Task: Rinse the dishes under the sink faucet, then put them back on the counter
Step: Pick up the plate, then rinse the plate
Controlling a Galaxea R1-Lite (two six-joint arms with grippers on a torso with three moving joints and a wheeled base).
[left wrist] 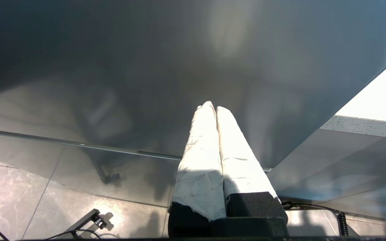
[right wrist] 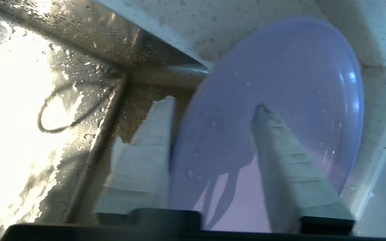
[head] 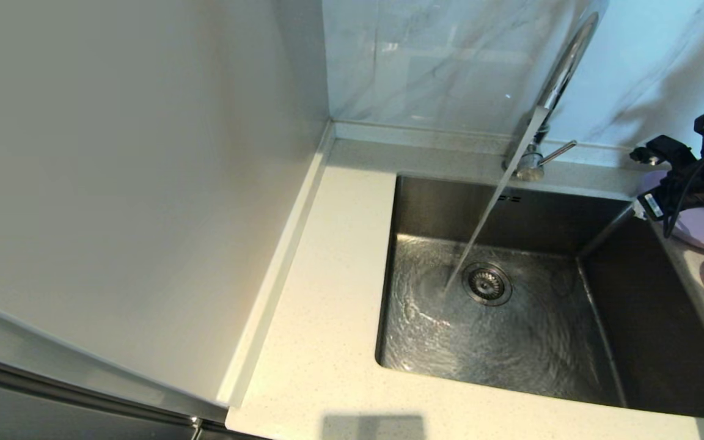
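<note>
Lilac plate (right wrist: 280, 83) rim between right gripper (right wrist: 213, 103) fingers, not yet clamped, beside sink (head: 511, 342) edge.

Pale marble-veined wall tiles (head: 450, 61) back the corner; a plain cream side panel (head: 113, 171) stands left; glossy grey marble floor tiles (left wrist: 45, 201) lie below.
</note>
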